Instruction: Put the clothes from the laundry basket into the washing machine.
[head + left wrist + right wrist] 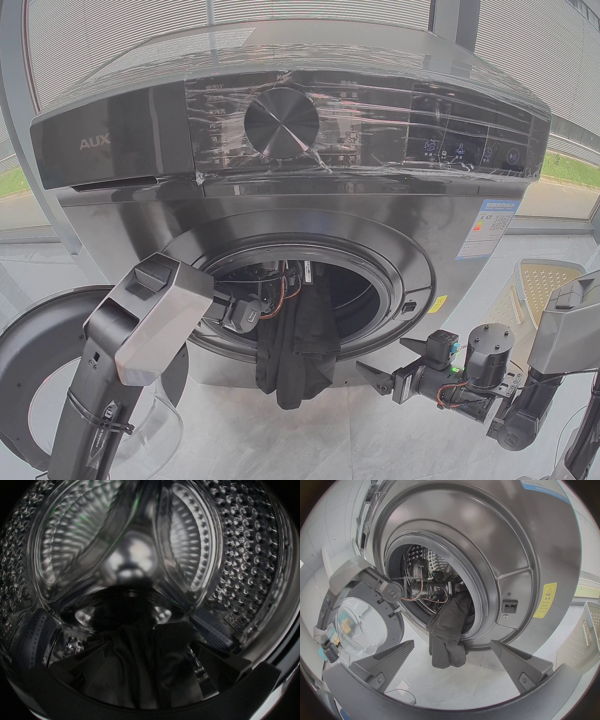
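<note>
1. A black garment (300, 350) drapes over the lower rim of the washer (387, 212) opening, part in the drum, part hanging down the front.
2. The left hand (148, 645) is inside the drum, fingers apart, cloth lying between them.
3. The right hand (384, 356) hovers near the opening's lower right edge, fingers apart, empty.
4. The basket (550, 281) stands right of the washer.

Bright daylight outside; dim, glinting drum (243, 542)
</note>
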